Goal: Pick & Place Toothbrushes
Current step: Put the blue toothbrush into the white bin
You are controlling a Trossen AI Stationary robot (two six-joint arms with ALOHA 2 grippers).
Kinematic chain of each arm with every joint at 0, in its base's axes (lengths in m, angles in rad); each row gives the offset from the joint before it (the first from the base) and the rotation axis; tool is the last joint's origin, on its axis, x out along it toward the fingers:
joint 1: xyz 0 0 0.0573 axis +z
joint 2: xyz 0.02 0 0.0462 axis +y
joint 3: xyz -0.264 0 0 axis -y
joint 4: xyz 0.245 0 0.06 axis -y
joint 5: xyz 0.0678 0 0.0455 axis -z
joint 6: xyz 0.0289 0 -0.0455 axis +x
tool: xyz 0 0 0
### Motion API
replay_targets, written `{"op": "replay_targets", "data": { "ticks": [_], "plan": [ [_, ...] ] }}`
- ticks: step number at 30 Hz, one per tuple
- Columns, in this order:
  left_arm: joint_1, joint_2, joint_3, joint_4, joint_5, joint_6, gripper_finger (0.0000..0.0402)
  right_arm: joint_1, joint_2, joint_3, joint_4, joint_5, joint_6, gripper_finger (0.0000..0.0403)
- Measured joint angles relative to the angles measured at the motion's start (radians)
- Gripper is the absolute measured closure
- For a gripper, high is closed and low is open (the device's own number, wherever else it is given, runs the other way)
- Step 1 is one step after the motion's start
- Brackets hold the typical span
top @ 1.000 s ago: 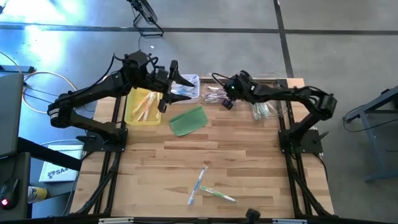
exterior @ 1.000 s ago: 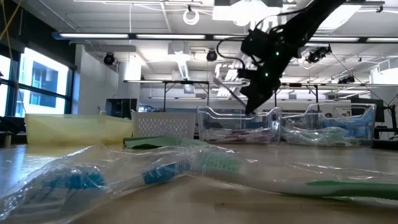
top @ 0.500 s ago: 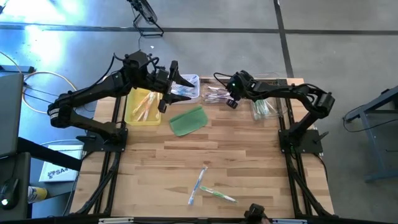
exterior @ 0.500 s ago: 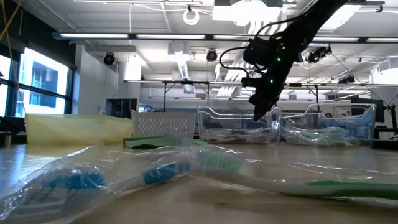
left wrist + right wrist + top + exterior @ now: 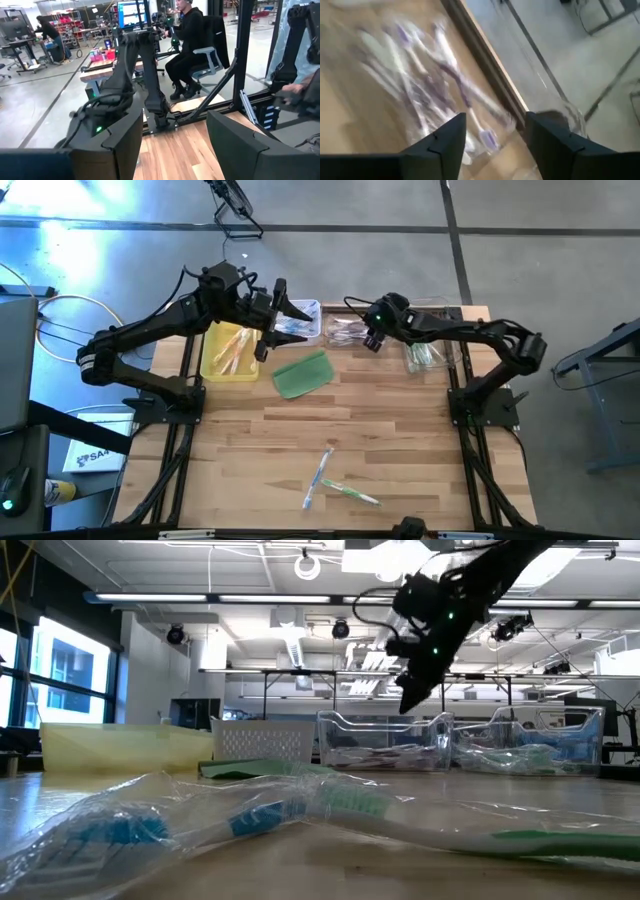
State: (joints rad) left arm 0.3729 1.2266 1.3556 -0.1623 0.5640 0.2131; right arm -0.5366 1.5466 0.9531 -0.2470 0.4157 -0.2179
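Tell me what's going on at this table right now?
A two-armed robot is sorting toothbrushes into bins at the table's far edge. The right claw is open and empty above the clear bin holding purple toothbrushes. The left claw waits, open, over the white basket beside the yellow bin. Two wrapped toothbrushes lie on the near part of the table, not yet picked. A green pad lies near the bins.

Bright ceiling strip lights glare in the low view; the right wrist view is smeared with motion blur.
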Motion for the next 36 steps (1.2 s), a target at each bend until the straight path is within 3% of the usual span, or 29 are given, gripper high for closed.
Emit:
{"op": "replay_targets", "data": {
  "ticks": [4, 13, 22, 27, 36],
  "plan": [
    [0.0, 0.0, 0.0, -0.008, -0.008, 0.045, 0.0188, 0.056, -0.078, 0.0, 0.008, -0.006, 0.001, 0.0238],
    [-0.012, 0.0, -0.004, -0.058, -0.181, 0.13, 0.0188, 0.176, -0.248, 0.001, 0.004, -0.146, 0.129, 0.0295],
    [-0.158, 0.0, -0.1, -0.027, -0.539, 0.205, 0.0188, 0.249, -0.343, 0.001, 0.019, -0.191, 0.174, 0.0357],
    [-0.209, -0.001, -0.136, -0.022, -0.571, 0.196, 0.0188, 0.299, -0.357, 0.0, 0.008, -0.262, 0.206, 0.0395],
    [-0.39, -0.006, -0.2, -0.029, -0.642, 0.183, 0.0188, 0.42, -0.356, 0.0, -0.083, -0.291, 0.208, 0.04]
  ]
}}
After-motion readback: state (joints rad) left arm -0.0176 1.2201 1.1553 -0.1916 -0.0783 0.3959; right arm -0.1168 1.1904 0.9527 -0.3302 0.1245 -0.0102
